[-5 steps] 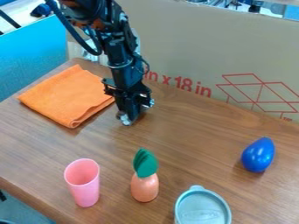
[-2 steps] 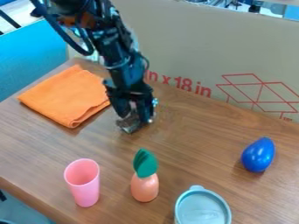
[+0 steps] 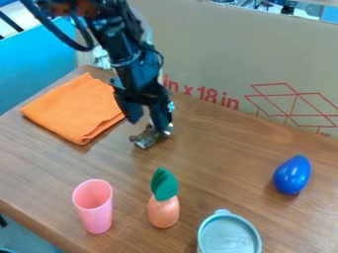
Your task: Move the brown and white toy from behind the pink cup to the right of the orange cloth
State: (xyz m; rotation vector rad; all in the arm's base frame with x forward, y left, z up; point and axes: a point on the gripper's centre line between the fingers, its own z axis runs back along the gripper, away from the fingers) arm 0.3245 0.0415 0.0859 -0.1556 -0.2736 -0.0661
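The black gripper (image 3: 149,126) hangs low over the table (image 3: 218,163), just right of the folded orange cloth (image 3: 76,108). Its two fingers stand open, the left one higher. A small silvery-brown object (image 3: 144,140) lies below them, close to the right fingertip; whether they touch, I cannot tell. Nearer the front stand a pink cup (image 3: 94,206) and, to its right, an orange carrot-like toy with a green top (image 3: 163,210). Toward the right side rests a blue egg-shaped object (image 3: 292,175). A round container with a grey-blue lid (image 3: 229,236) is at the bottom edge.
A large cardboard panel (image 3: 244,54) with red print rises along the table's back edge, behind the arm. A blue panel (image 3: 36,64) borders the left side. The table's front-left edge runs past the pink cup.
The gripper's fingers have spread apart, leaving the small silvery-brown object low between them. The upper arm has shifted left. The cloth, cup, toy, blue object and lidded container have not moved.
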